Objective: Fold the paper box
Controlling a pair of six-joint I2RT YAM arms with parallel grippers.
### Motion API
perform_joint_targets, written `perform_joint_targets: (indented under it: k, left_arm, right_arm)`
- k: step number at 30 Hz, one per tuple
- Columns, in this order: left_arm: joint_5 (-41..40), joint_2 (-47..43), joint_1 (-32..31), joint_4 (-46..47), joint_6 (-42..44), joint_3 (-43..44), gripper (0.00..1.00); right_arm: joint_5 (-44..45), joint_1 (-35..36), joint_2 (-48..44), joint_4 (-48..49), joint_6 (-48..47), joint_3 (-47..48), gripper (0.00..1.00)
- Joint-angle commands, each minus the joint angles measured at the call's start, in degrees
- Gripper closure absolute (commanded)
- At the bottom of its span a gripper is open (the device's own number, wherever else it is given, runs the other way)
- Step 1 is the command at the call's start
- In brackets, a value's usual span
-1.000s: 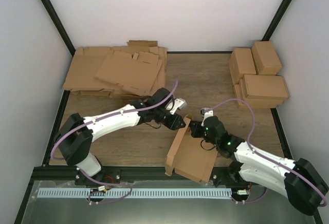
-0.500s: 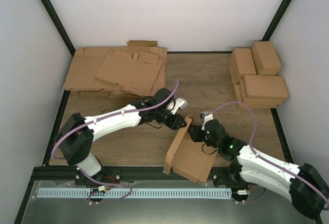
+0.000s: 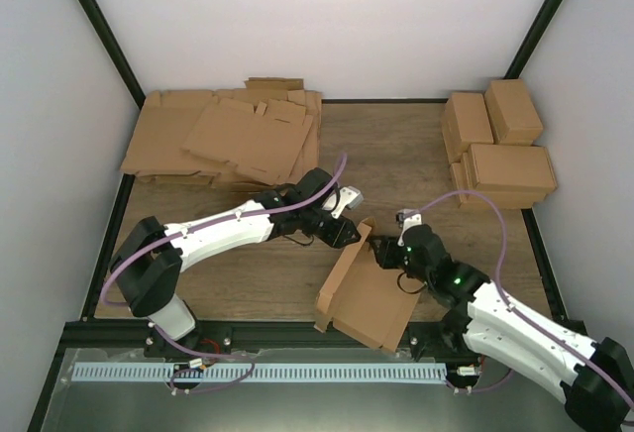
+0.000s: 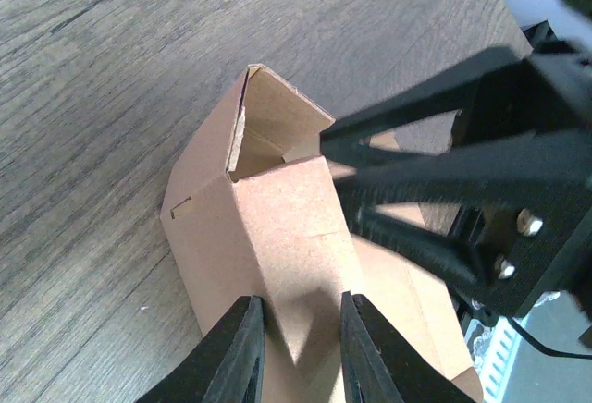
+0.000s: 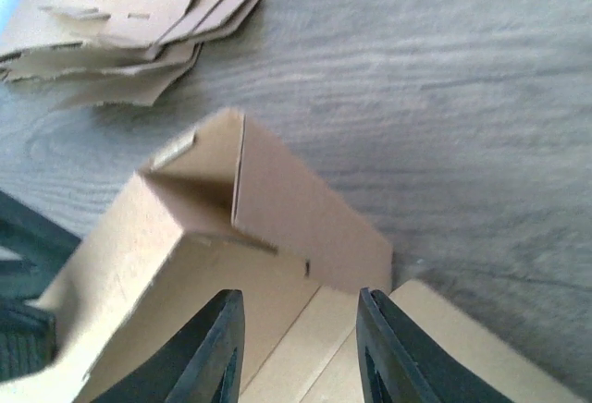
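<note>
The box is plain brown cardboard, matt, with rough cut edges. The table is grey-brown wood grain, smooth and dull. The arms wear glossy white plastic shells; the left fingers are black, matt plastic.

On my feed, a loose heap of flat cardboard sheets sprawls at the far left of the wooden tabletop. I see a stack of closed brown boxes at far right, well apart. White walls enclose it.
</note>
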Motion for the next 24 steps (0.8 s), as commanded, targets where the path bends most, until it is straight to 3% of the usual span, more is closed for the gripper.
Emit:
perform_joint_targets:
  k: [1, 6, 9, 20, 24]
  left_arm:
    - [-1.63, 1.61, -0.28, -1.83, 0.77, 0.73, 0.75]
    - [-1.74, 1.68, -0.27, -2.03, 0.86, 0.87, 0.75]
    - [-1.77, 1.61, -0.22, -2.01, 0.79, 1.02, 0.75]
    - [-0.98, 1.38, -0.3, -0.02, -0.63, 0.01, 0.75]
    - [-1.57, 1.6, -0.24, -0.46, -0.47, 0.41, 0.75]
  right_arm:
    - [-0.57, -4.53, -2.39, -2.58, -4.42, 4.34, 0.64]
    - [-5.08, -11.9, -3.98, -0.24, -6.48, 5.14, 0.6]
    - [-10.3, -17.69, -0.1, 3.42, -7.17, 5.35, 0.6]
    - [-32.68, -30.66, 33.56, 13.96, -12.59, 14.8, 0.56]
    - [-43.72, -31.71, 44.41, 16.62, -13.14, 18.12, 0.58]
